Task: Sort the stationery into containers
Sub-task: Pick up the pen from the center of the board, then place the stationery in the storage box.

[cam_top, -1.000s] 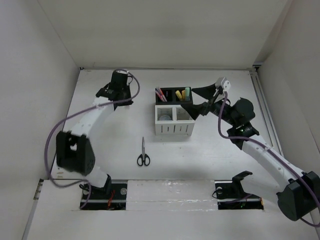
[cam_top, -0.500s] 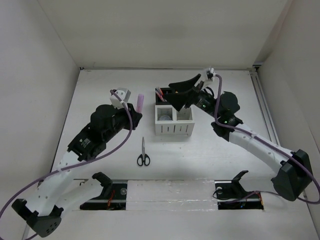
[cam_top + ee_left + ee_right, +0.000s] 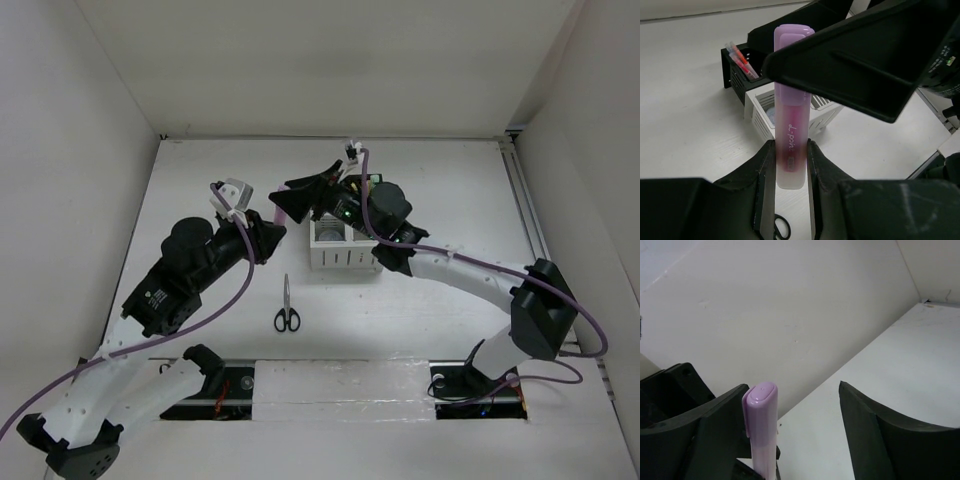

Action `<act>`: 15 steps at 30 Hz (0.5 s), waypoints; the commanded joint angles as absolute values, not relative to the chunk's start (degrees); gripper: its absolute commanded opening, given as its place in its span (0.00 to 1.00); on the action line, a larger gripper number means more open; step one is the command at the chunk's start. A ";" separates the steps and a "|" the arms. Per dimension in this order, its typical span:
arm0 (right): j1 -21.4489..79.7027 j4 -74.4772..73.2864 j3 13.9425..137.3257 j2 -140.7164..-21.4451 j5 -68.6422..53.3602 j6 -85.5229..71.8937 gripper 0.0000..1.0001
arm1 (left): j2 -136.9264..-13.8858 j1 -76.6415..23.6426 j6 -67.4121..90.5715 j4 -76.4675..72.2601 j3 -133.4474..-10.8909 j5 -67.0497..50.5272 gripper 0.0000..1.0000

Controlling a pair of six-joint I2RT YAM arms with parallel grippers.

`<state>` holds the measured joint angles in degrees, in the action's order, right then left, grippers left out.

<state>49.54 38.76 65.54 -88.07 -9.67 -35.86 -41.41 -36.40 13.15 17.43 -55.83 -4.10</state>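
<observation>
A hand-off in mid-air: the left gripper (image 3: 790, 155) is clenched on the lower barrel of a pink highlighter (image 3: 792, 100), holding it upright above the table (image 3: 200, 180). The right gripper (image 3: 795, 435), jaws spread wide, brackets the cap. The highlighter is at about 9 o'clock of the containers (image 3: 345, 258), above the table and not yet in any slot. The step in hand looks like passing the highlighter across for filing. Next, the right jaws would need to close squarely on the cap end before the left lets go, then carry it toward 3 o'clock to a free compartment. The scissors (image 3: 286, 308) lie unsorted at 6 o'clock of the exchange. The right arm covers most of the black boxes from above, and whether its near finger (image 3: 715, 435) already touches the cap cannot be told.
</observation>
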 commanded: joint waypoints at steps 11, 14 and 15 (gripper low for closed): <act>52.82 36.12 71.10 -90.01 -6.86 -36.12 0.00 | -40.42 -36.47 12.83 14.94 -55.46 1.13 0.00; 52.82 36.65 69.71 -89.21 -6.24 -33.32 0.00 | -40.95 -36.47 14.15 15.56 -55.46 4.21 0.69; 52.21 37.17 69.70 -87.73 -6.24 -29.83 0.00 | -40.96 -36.47 14.76 16.17 -55.46 4.83 0.94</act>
